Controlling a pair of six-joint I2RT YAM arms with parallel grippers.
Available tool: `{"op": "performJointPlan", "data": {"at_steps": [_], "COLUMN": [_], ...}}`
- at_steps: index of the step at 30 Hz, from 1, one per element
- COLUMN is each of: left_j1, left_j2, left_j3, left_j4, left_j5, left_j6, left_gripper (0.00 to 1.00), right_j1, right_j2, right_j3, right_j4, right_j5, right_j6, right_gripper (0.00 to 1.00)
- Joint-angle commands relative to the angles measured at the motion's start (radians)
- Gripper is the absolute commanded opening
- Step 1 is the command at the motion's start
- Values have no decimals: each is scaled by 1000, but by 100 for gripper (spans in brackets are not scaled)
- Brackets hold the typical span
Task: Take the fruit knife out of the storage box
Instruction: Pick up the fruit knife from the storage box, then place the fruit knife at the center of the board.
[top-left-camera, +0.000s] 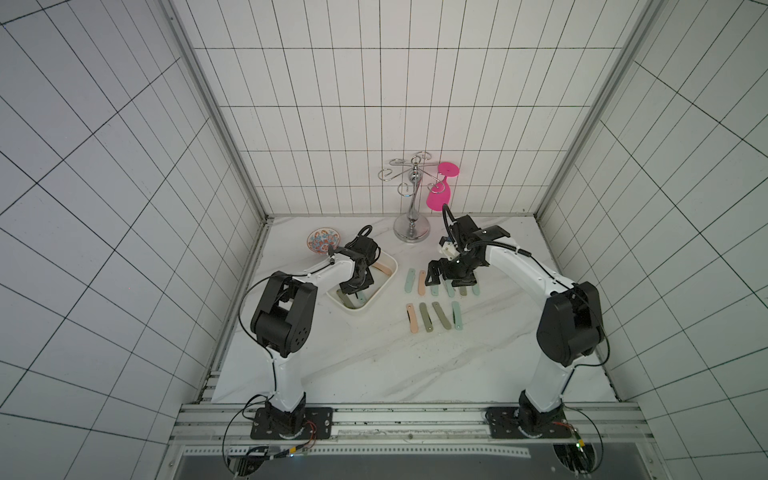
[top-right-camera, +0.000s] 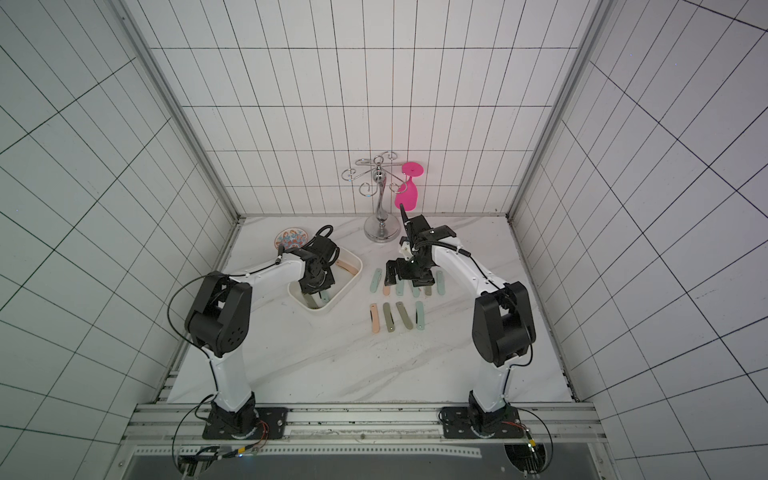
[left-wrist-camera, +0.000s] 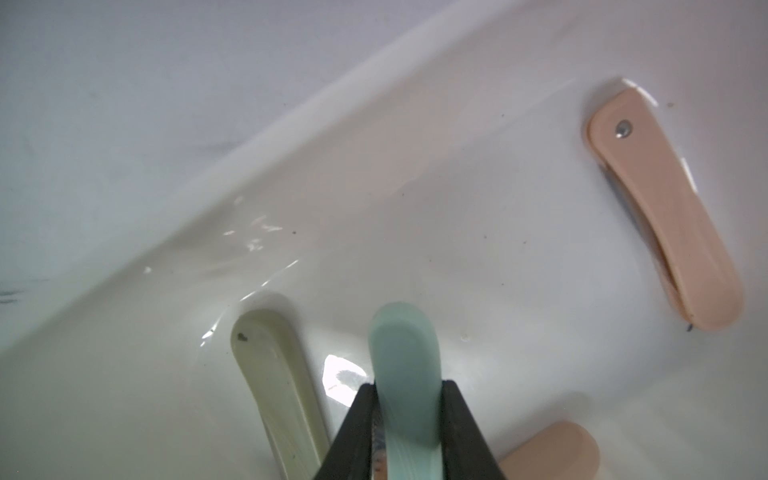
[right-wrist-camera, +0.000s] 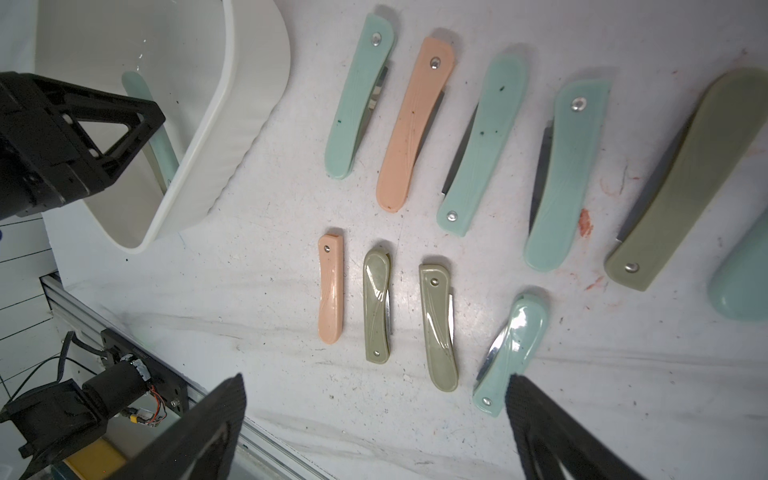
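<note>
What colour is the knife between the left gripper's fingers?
The knife is pale mint green, clearest in the left wrist view.

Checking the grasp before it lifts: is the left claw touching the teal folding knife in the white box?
Touching. The left wrist view shows the left claw closed against both sides of the teal folding knife.

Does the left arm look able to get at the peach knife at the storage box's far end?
Probably not yet: the left gripper is shut on the mint knife. Otherwise the peach knife lies uncovered in the storage box.
</note>
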Motion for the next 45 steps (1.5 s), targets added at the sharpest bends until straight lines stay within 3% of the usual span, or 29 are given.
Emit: {"op": "performJointPlan", "data": {"at_steps": [1, 8, 18, 32, 36, 45], "left_j1": [4, 7, 10, -5, -8, -23], "left_j2": [-46, -91, -171, -258, -284, -311], "left_j3": [27, 70, 93, 38, 12, -9], "left_j4": [9, 0, 7, 67, 99, 126], "left_j5": [-25, -16, 64, 214, 251, 289], "left_j6": [13, 47, 78, 57, 39, 14], "left_gripper": [14, 14, 15, 15, 16, 15], "right_j1": [17, 36, 73, 151, 164, 201], "right_j2": [23, 37, 80, 222, 235, 253], "right_j3": [54, 85, 179, 357, 350, 335], "right_j4": [-19, -5, -1, 38, 113, 214], "right_j5": [-31, -75, -199, -346, -386, -411], "right_j6": [-11, -13, -28, 23, 79, 152], "right_gripper": [99, 99, 66, 61, 53, 49]}}
